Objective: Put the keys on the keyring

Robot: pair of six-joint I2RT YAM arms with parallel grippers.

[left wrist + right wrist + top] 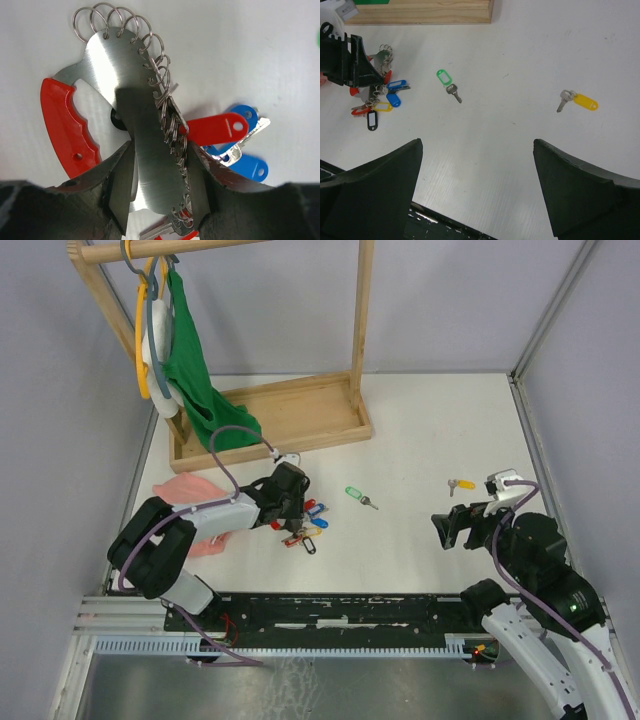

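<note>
The keyring (150,165) is a steel plate edged with small rings, with a red handle and blue and red tagged keys (235,127) hanging from it. It lies at the left of the table (297,530). My left gripper (162,152) straddles the plate: one finger presses the ring side, the other sits at the plate's edge with a sliver of table showing lower down. Both keys lie loose on the table, the green-tagged key (357,496) (447,82) mid-table and the yellow-tagged key (461,483) (580,101) further right. My right gripper (448,528) (477,145) hovers open and empty.
A wooden rack with a tray base (290,415) stands at the back left, with hangers and a green cloth (195,370) on its rail. A pink cloth (195,505) lies under my left arm. The table's metal front rail (320,615) runs between the arm bases.
</note>
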